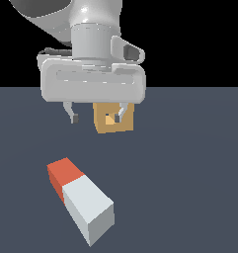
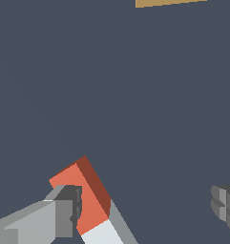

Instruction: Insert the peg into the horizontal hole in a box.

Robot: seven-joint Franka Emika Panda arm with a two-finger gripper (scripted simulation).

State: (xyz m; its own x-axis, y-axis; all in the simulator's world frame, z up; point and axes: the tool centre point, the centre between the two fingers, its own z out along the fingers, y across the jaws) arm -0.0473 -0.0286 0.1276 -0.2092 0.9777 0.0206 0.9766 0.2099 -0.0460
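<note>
The gripper point(image 1: 96, 118) hung above the floor with its fingers point(image 1: 75, 118) spread wide, holding nothing. The peg point(image 1: 81, 198) lay flat out in the open, not gripped. The box point(image 1: 113, 118) sat well beyond it, hole point(image 1: 110, 120) partly hidden behind one finger.

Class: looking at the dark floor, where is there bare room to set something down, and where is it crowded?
Bare floor lies on both sides of the long orange-red and white peg, and between it and the small tan box. It is crowded around the box face, where the open grey gripper hangs in front.
</note>
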